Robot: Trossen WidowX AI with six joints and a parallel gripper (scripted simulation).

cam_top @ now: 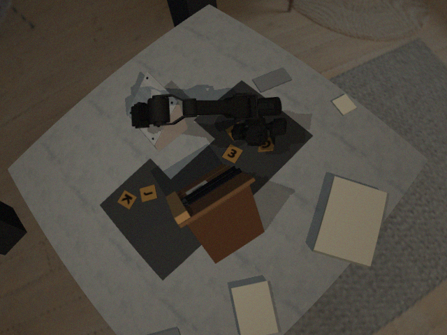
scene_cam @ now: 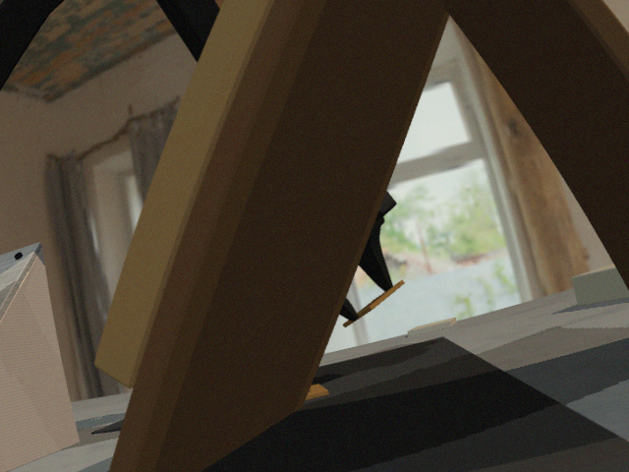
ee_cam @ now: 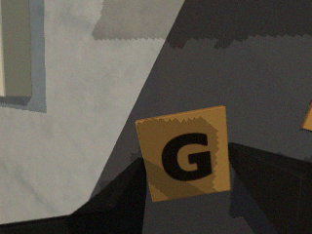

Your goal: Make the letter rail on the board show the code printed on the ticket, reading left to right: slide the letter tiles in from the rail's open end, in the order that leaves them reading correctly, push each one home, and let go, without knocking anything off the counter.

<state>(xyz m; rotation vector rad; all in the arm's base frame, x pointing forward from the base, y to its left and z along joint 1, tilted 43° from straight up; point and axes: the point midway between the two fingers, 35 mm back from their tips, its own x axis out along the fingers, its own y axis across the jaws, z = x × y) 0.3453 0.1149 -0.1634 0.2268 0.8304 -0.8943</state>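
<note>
My gripper (cam_top: 264,141) (scene_cam: 372,303) (ee_cam: 185,156) is shut on the G tile (cam_top: 266,146) (scene_cam: 378,300) (ee_cam: 185,168), which hangs tilted above the right dark mat (cam_top: 294,135) (scene_cam: 441,355). The 3 tile (cam_top: 232,153) lies on that mat, and another tile (cam_top: 229,132) is mostly hidden under the arm. The K tile (cam_top: 126,199) and J tile (cam_top: 147,192) lie on the left dark mat (cam_top: 162,248). The brown board (cam_top: 227,223) (scene_cam: 263,228) stands between, a black rail (cam_top: 213,185) along its slanted side. No letters or code can be read on it.
A pale slanted stand (cam_top: 158,84) (scene_cam: 35,366) is partly under the arm. A grey flat plate (cam_top: 272,79) and a small cream block (cam_top: 343,104) lie beyond the right mat. A large cream block (cam_top: 350,221) and a smaller one (cam_top: 254,306) lie nearer the counter's edges.
</note>
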